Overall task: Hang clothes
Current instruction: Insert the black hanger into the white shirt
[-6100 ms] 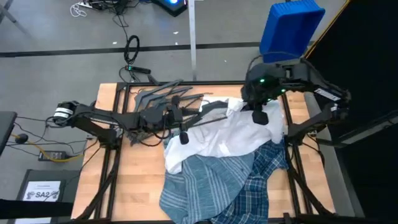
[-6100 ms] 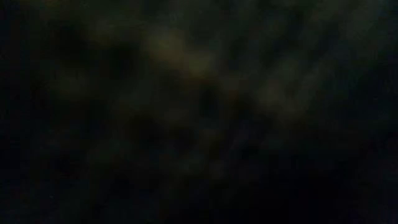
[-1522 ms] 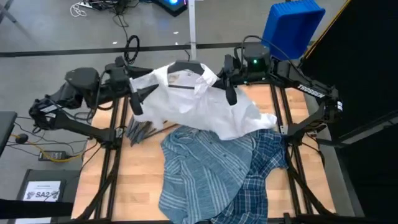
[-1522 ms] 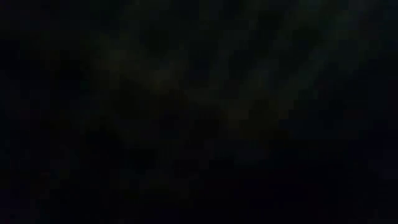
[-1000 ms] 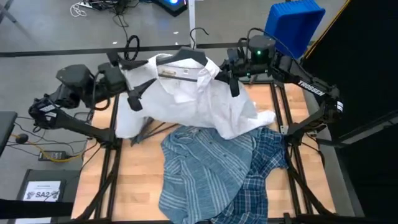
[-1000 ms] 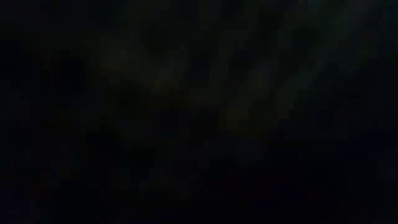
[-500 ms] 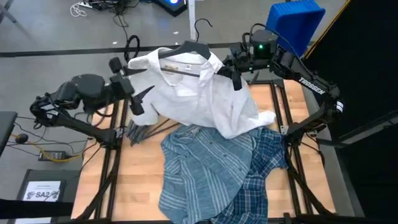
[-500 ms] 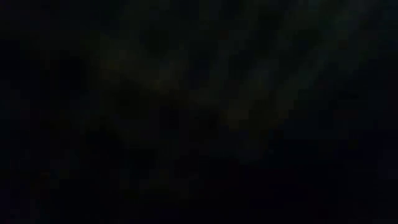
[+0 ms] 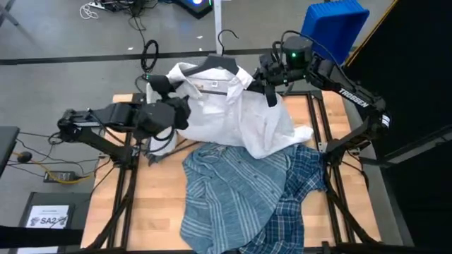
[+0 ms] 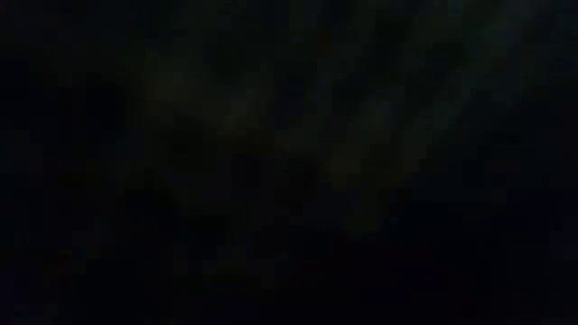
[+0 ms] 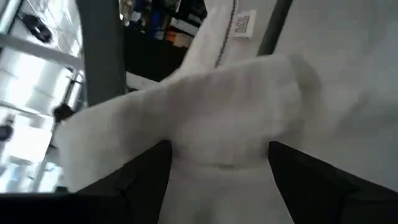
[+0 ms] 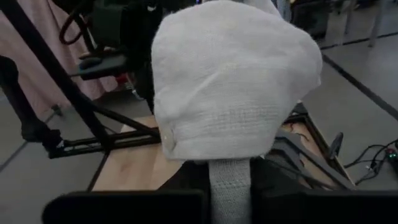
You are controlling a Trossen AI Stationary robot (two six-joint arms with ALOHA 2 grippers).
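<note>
High view: right gripper's fingers pinch white shirt [image 9: 233,113] on hanger [image 9: 220,60], left gripper's are open around its cloth.

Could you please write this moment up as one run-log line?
white shirt: on hanger, lifted at table's far edge | right hand: gripping shirt shoulder | left hand: at opposite shoulder | striped shirt, plaid shirt: on table
</note>
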